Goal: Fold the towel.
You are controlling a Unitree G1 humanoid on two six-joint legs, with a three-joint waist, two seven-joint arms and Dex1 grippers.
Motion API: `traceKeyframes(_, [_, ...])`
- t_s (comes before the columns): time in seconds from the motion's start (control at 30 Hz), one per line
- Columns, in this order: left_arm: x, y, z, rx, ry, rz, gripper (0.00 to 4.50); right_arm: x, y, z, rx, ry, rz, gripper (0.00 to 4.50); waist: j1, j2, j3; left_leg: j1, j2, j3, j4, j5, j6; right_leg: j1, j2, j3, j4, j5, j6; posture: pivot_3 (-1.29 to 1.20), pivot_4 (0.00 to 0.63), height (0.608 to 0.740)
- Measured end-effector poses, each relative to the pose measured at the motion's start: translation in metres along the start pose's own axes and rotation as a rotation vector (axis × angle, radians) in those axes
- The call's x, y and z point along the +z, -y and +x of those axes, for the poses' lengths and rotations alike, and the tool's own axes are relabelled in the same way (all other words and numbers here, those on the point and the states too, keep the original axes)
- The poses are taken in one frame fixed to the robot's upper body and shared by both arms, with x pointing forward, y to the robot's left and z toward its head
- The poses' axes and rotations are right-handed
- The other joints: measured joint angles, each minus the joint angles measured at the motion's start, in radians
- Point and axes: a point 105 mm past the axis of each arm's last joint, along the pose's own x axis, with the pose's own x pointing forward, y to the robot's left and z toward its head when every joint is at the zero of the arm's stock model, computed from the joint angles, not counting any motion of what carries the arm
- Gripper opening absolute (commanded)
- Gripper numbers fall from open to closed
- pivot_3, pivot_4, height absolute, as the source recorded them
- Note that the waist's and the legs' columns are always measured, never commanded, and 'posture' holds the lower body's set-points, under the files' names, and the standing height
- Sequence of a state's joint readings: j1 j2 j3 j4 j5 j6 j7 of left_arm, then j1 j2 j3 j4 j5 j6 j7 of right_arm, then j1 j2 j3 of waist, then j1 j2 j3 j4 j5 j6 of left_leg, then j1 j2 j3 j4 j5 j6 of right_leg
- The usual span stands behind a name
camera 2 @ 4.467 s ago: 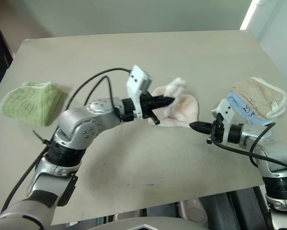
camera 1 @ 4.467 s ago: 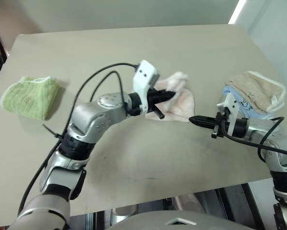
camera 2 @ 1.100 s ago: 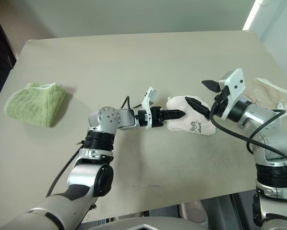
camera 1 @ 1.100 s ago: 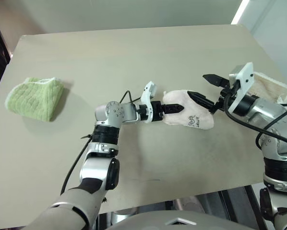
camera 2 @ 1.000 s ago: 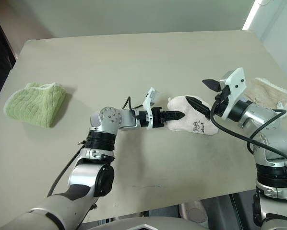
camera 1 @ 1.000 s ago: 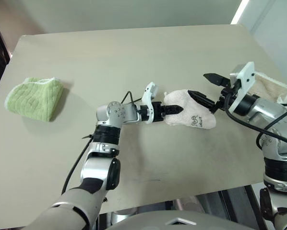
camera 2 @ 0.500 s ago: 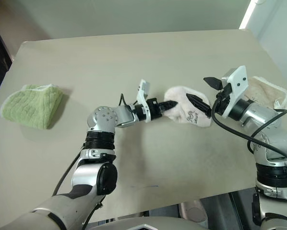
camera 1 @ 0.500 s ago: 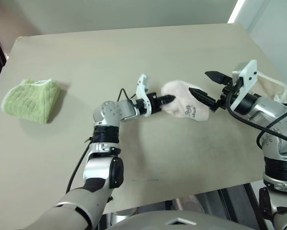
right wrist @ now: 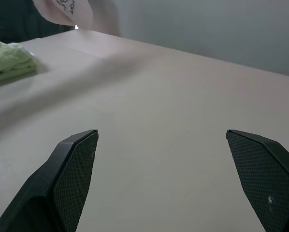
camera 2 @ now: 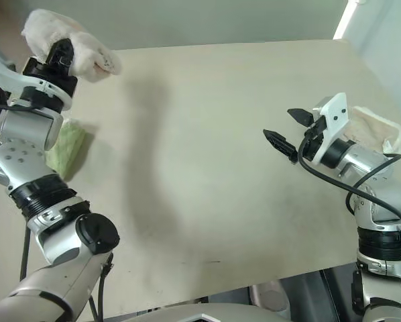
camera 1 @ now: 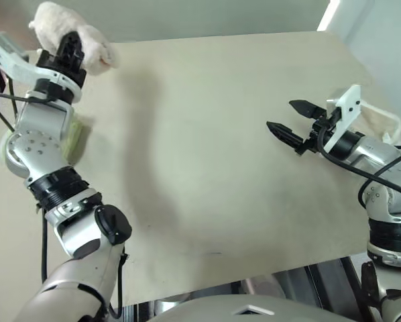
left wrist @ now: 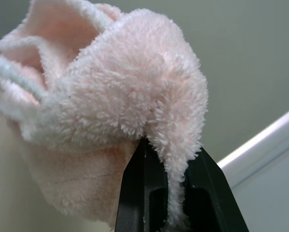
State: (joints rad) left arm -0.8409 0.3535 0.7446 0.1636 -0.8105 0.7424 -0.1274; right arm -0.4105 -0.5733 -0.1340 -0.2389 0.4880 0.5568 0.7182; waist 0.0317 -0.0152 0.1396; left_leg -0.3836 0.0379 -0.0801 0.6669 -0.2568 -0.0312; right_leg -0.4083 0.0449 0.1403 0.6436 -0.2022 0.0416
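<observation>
The towel [camera 2: 73,41] has left the middle of the table [camera 2: 207,154], carried up and off to the far left corner, where the left gripper [camera 1: 72,48] pinches it tight, above the green towel [camera 2: 65,151]. It hangs bunched, pale pink and fluffy with white edging. The right gripper [camera 2: 291,131] stays spread wide and empty over the table's right side.

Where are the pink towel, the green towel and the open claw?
towel [camera 2: 86,50], right eye view, fluffy bunch above the clamp.
green towel [camera 2: 66,151], right eye view, exposed folded edge.
right gripper [camera 1: 291,121], left eye view, gap between its spread fingertips.
</observation>
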Motion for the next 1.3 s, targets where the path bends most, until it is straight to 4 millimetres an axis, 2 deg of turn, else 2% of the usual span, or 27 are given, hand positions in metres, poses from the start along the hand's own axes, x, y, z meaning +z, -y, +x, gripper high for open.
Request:
traceKeyframes(0.17, [-0.001,0.0,0.0,-0.005,-0.005,-0.011,0.02,0.0,-0.001,0.001,0.004,0.003,-0.001,4.5,-0.003,-0.002,0.001,0.0,-0.002,0.001,0.002,0.0,0.0,0.0,-0.005,-0.001,0.0,0.001,-0.001,0.0,0.15,0.74])
traceKeyframes(0.2, [0.006,-0.004,-0.003,0.008,0.01,-0.01,0.02,0.001,-0.002,0.003,0.013,0.005,-0.001,4.5,-0.006,-0.002,0.001,-0.001,-0.001,0.001,0.001,0.0,0.0,-0.001,-0.004,-0.001,0.0,0.001,-0.001,0.0,0.15,0.74])
traceKeyframes(0.3, [0.045,-0.022,-0.016,0.069,0.126,-0.01,0.02,-0.001,-0.001,0.004,0.016,-0.001,0.006,4.5,-0.026,-0.004,0.002,0.0,-0.001,0.001,-0.001,0.001,-0.003,-0.004,0.002,-0.001,0.0,0.004,-0.004,0.0,0.15,0.74])
traceKeyframes(0.37, [0.058,-0.025,-0.02,0.08,0.173,-0.014,0.02,-0.004,0.001,0.004,0.011,-0.009,0.015,4.5,-0.027,-0.003,0.002,0.0,-0.001,0.0,-0.002,0.002,-0.004,-0.004,0.002,-0.001,0.0,0.003,-0.005,0.0,0.15,0.74])
traceKeyframes(0.87, [0.054,-0.027,-0.021,0.08,0.167,-0.033,0.02,-0.002,-0.001,0.006,0.023,0.001,0.003,4.5,-0.023,-0.005,0.002,0.0,0.0,-0.004,-0.001,0.002,-0.003,-0.004,0.002,0.0,0.001,0.004,-0.007,0.0,0.15,0.74])
traceKeyframes(0.93, [0.061,-0.059,-0.051,0.171,0.174,0.01,0.02,0.002,-0.006,0.011,0.05,0.012,-0.006,4.5,-0.034,0.0,0.0,0.002,0.0,-0.003,-0.004,0.001,-0.003,-0.006,0.002,0.0,0.001,0.004,-0.006,0.0,0.15,0.74])
traceKeyframes(0.97, [0.068,-0.09,-0.081,0.272,0.182,0.035,0.02,0.002,-0.006,0.011,0.054,0.011,-0.009,4.5,-0.053,0.003,-0.002,0.004,-0.001,-0.003,-0.006,0.002,-0.004,-0.006,0.003,0.007,0.002,0.004,-0.004,0.0,0.15,0.74])
traceKeyframes(1.03, [0.07,-0.139,-0.131,0.451,0.185,0.021,0.02,-0.009,0.001,0.002,0.026,-0.025,0.007,4.5,-0.074,-0.002,0.0,0.005,-0.006,-0.005,-0.007,0.003,-0.012,-0.007,0.007,0.008,0.002,0.001,-0.005,0.0,0.15,0.74])
traceKeyframes(1.07, [0.07,-0.151,-0.143,0.495,0.189,0.002,0.02,-0.012,0.003,0.001,0.019,-0.035,0.016,4.5,-0.073,-0.009,0.0,0.001,-0.006,-0.011,-0.007,0.003,-0.014,-0.01,0.006,0.006,0.002,0.0,-0.007,0.0,0.15,0.74])
traceKeyframes(1.13, [0.067,-0.153,-0.144,0.494,0.183,-0.008,0.02,-0.01,0.0,0.005,0.036,-0.024,0.016,4.5,-0.053,-0.016,0.0,-0.003,0.0,-0.021,-0.004,0.002,-0.014,-0.018,0.006,0.001,0.002,0.0,-0.011,0.0,0.15,0.74])
traceKeyframes(1.17, [0.068,-0.15,-0.142,0.481,0.182,-0.008,0.02,-0.006,-0.003,0.008,0.049,-0.009,0.011,4.5,-0.04,-0.016,0.0,-0.003,0.0,-0.023,-0.004,-0.002,-0.007,-0.016,0.006,-0.001,0.002,0.0,-0.012,0.0,0.15,0.74])
traceKeyframes(1.3, [0.08,-0.14,-0.139,0.446,0.201,0.018,0.02,-0.004,-0.005,0.009,0.061,0.001,0.003,4.5,-0.019,-0.016,0.0,-0.003,-0.004,-0.024,-0.002,-0.002,-0.008,-0.01,0.004,0.0,0.002,0.0,-0.021,0.0,0.15,0.74])
